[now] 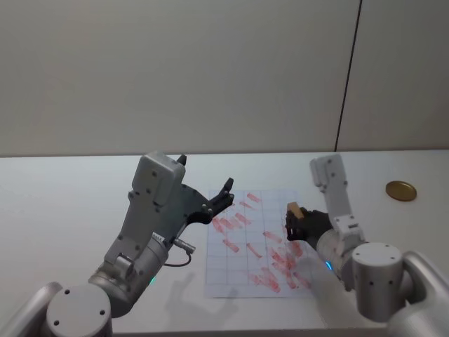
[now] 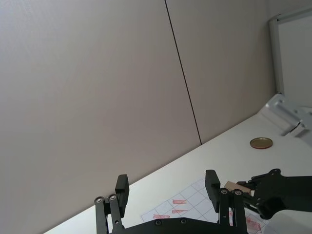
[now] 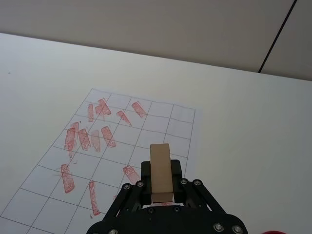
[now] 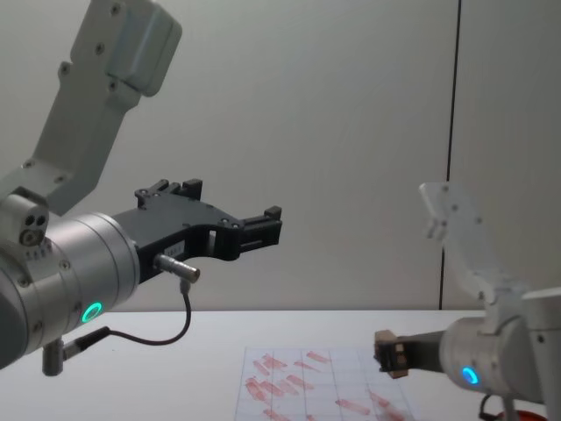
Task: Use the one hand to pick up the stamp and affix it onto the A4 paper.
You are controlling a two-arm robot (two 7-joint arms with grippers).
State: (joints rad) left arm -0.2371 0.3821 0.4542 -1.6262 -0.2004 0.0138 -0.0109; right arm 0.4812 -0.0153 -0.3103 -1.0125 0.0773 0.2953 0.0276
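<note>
Right gripper (image 1: 295,220): black, two fingers, on the grey-white arm with a blue ring, reaching in over the right part of the sheet, fingers clenched on the stamp. Stamp (image 3: 160,168): pale tan wooden block, held by its lower part with one end sticking out past the fingertips. It stands above the paper's right side and looks raised off it rather than pressed down. Paper (image 1: 236,265): white sheet with a faint grid, lying flat on the table in front of the robot between the two arms. It bears many small red rectangular marks, clustered along its left columns and towards its near right corner. Left gripper (image 2: 166,187): black, on the silver arm with a green ring and a looped black cable, held high over the table to the left of the sheet, fingers spread and holding nothing. Table (image 1: 70,210): white top running back to a plain pale wall. Gold disc (image 1: 400,190): flat, lying on the table at far right, well apart from the paper.
</note>
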